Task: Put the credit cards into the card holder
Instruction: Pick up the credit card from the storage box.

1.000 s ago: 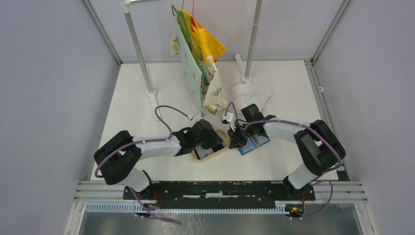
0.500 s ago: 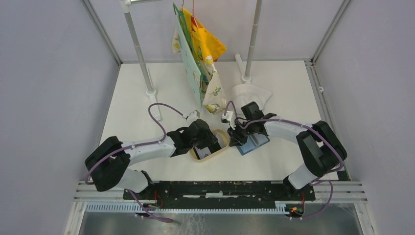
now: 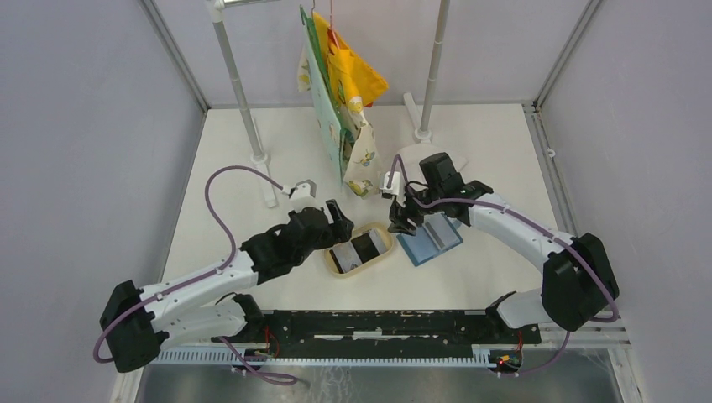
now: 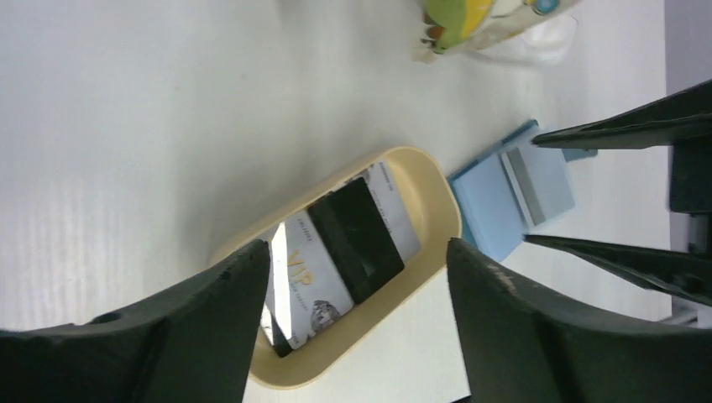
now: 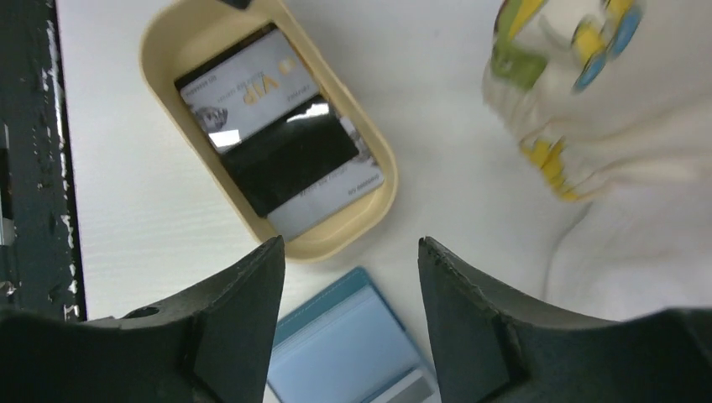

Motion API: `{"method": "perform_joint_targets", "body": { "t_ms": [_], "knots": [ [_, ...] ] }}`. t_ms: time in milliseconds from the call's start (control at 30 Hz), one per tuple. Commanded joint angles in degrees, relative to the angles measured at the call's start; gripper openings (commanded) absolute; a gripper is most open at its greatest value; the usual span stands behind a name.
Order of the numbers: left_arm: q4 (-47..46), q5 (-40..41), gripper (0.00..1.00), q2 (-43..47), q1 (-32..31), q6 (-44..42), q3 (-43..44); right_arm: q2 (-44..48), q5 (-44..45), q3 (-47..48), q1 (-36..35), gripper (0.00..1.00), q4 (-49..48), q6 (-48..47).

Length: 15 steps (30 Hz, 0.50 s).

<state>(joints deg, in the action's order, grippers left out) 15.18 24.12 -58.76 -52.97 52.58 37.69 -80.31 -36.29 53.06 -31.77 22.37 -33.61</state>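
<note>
From the top camera, the thin black and pale rectangular credit cards [image 3: 362, 249] lie stacked inside a tan oval plastic tray [image 3: 353, 272] on the white table [image 3: 487, 134], near its front middle. The flat blue squarish card holder [image 3: 430, 239] lies opened out on the table just beside the tray's right end. The left gripper [image 3: 337, 217] is at the tray's far left rim, and the right gripper [image 3: 398, 223] is by the gap between tray and card holder. Both have their fingers spread and grip nothing. Colourful printed fabric bags [image 3: 340, 92] hang from a white metal rack [image 3: 238, 80] behind them. A crumpled white cloth [image 3: 409, 155] lies at the back right.

In the left wrist view the two dark fingers [image 4: 210, 327] stand wide apart over the tray. There a black card lies across a paler, glare-struck one printed "VIP". Beyond the tray's end the card holder shows a pale inner pocket and a grey strip. The right gripper's fingers reach in from the right edge, also apart.

In the right wrist view the fingers [image 5: 227, 327] are likewise separated and empty. The tray with the cards sits at upper left. The card holder is at the bottom, with a thin strip of table between it and the tray.
</note>
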Motion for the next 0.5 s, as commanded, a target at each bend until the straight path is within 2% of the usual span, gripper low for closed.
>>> {"method": "perform_joint_targets", "body": {
  "t_ms": [0, 133, 233, 367, 467],
  "knots": [
    [6.25, 9.45, 0.88, 6.28, -0.19, -2.4, -4.06, -1.51, -6.01, 6.61, -3.16, 0.67, 1.21, 0.42],
    [7.37, 9.1, 0.9, 11.97, -0.17, 0.47, -8.67, -4.68, -0.82, 7.11, -8.94, 0.67, -2.58, 9.32],
    [5.47, 6.75, 0.89, 14.25, -0.12, 1.61, -11.76, -6.99, 5.08, 6.59, -10.76, 0.66, -5.51, 15.96],
    [2.66, 5.1, 0.8, 14.55, -0.16, 2.69, -13.85, -8.8, 9.58, 4.06, -12.58, 0.66, -10.24, 24.62],
    [1.19, 4.27, 0.74, 12.77, -0.2, 3.16, -13.92, -9.02, 16.49, 2.13, -14.39, 0.67, -14.25, 31.37]
  ]
}}
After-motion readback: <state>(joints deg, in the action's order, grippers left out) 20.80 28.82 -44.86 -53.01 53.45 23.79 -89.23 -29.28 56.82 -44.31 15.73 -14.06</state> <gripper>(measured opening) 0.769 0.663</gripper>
